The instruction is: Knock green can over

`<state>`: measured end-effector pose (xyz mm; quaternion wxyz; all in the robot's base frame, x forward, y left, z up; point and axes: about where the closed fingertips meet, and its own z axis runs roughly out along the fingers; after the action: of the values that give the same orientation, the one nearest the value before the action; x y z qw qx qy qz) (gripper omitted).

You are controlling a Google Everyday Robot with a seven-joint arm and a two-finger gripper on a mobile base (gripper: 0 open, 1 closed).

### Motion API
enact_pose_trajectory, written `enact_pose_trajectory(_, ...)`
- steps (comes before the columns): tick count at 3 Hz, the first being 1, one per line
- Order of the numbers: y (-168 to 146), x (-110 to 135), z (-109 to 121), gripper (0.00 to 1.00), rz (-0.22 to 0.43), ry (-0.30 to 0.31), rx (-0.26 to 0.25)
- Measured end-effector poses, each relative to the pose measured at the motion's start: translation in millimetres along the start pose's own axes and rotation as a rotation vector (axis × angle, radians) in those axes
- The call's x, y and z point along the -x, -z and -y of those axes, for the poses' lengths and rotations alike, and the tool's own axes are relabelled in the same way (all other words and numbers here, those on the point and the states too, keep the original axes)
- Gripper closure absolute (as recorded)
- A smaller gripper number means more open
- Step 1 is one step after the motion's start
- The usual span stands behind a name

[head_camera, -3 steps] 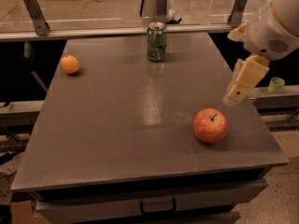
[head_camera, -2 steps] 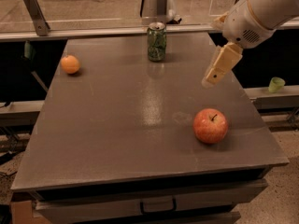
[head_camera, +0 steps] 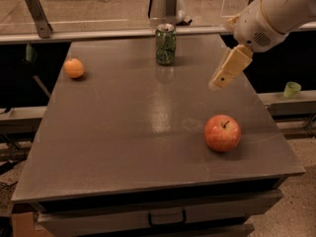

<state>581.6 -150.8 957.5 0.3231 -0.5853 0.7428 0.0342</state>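
The green can (head_camera: 165, 44) stands upright near the far edge of the grey table (head_camera: 123, 132), dark green and mottled, with a silver top rim. My gripper (head_camera: 228, 68) hangs from the white arm at the upper right, above the table's right side. It is to the right of the can and a little nearer, well apart from it and touching nothing.
A red apple (head_camera: 222, 132) sits on the table's near right, below the gripper. An orange (head_camera: 74, 68) lies near the left edge. A small pale-green cup (head_camera: 292, 89) stands off the table at the right. A metal rail runs behind the table.
The arm and gripper have swung left and towards the far side, from beside the table's right edge to over the table, closer to the can. Can, apple and orange have not moved.
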Motion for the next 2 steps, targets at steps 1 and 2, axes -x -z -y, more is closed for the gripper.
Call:
enact_pose_trajectory(1,-33.9,2.8,13.3,0.00,0.085,-0.091,-0.029)
enact_pose_trajectory(2,-76.4,16.9,51.6,0.00,0.238,-0.188,-0.080)
